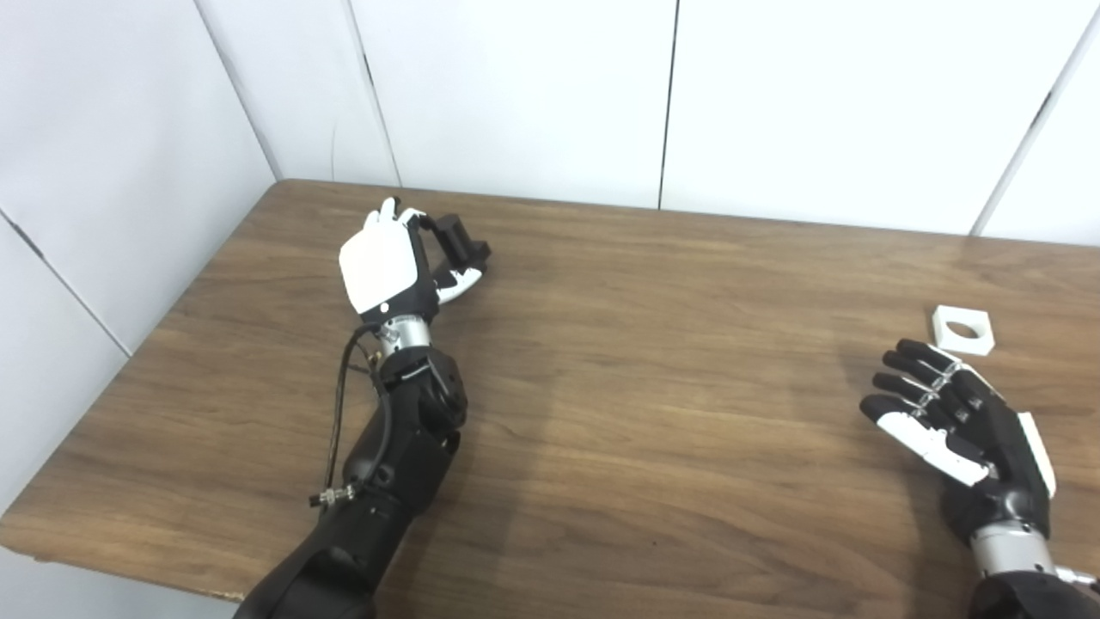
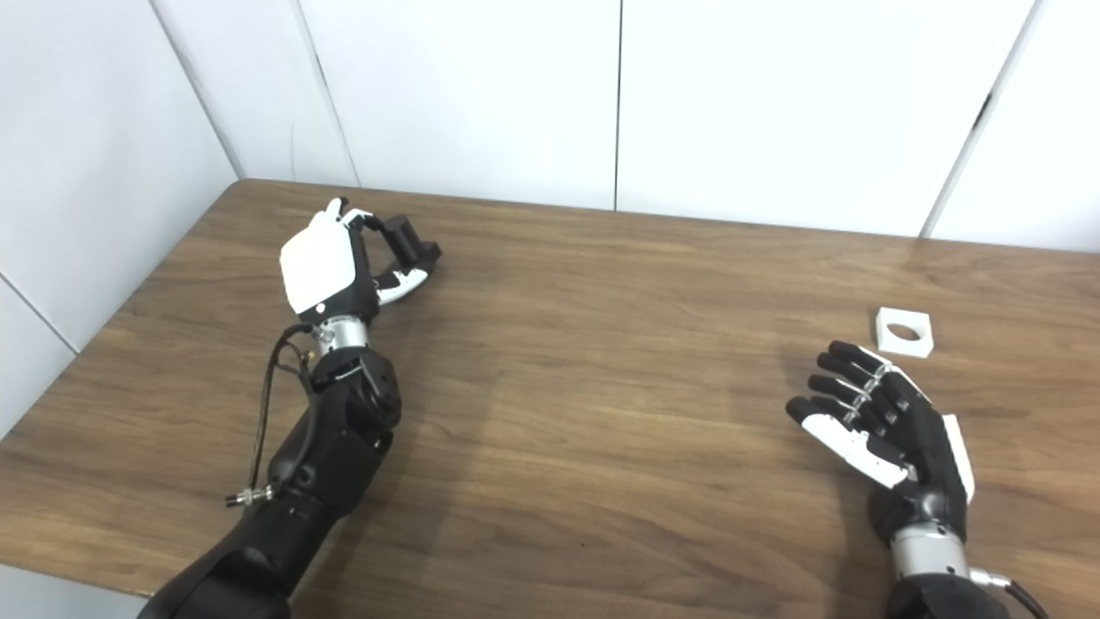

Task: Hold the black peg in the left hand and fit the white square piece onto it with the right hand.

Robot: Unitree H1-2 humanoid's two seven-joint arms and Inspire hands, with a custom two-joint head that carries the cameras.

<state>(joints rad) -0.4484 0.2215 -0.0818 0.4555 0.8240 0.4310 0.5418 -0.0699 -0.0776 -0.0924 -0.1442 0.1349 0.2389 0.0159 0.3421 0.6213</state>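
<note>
My left hand [image 1: 391,262] is at the back left of the wooden table [image 1: 653,361], shut on the black peg [image 1: 460,242], which juts out to the right between fingers and thumb. The white square piece [image 1: 963,330] with a round hole lies flat on the table at the right. My right hand [image 1: 958,421] hovers just in front of that piece, palm turned left, fingers apart and holding nothing. A small gap separates its fingertips from the piece.
White wall panels [image 1: 533,94] close off the back and left sides of the table. The table's front edge [image 1: 120,563] runs along the lower left of the view.
</note>
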